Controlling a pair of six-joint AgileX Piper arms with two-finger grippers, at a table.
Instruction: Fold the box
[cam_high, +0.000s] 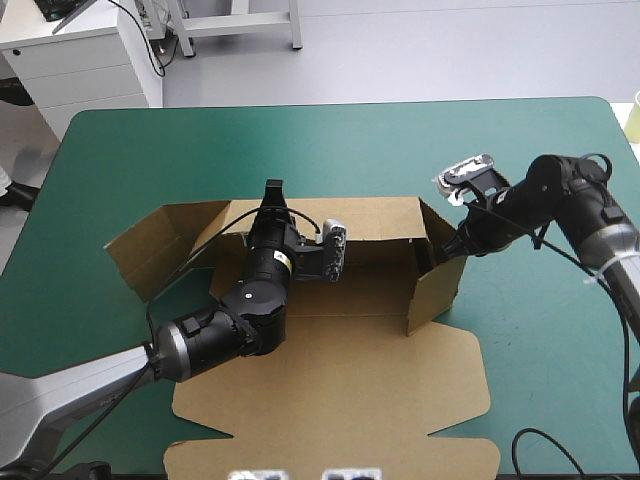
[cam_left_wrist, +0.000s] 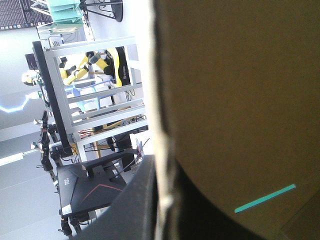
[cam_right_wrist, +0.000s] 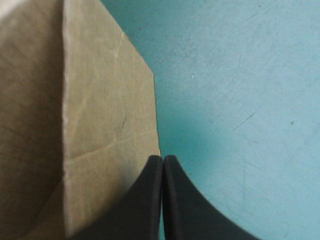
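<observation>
Box half raised at mid-table, with a gripper working each wall!

The brown box (cam_high: 340, 370) sits in the middle of the teal-green cover (cam_high: 300, 140). Its big panel lies flat toward the near edge, while the far wall and right-hand wall stand up and the left flap splays outward. The left gripper (cam_high: 273, 195) has the far wall's top edge pinched between its black fingers. The right gripper (cam_right_wrist: 163, 159) is closed tip to tip with nothing in it, nosing at the right-hand wall from outside. The board looks light and stiff. I'd expect it to hinge at the creases, spring back if let go, and skate on the cover, so it's best taken by a free edge near a crease, not mid-panel. Only the high view gives the full layout. The left wrist view shows the pinch edge-on. The right wrist view shows the tips meeting at the flap's corner.
</observation>
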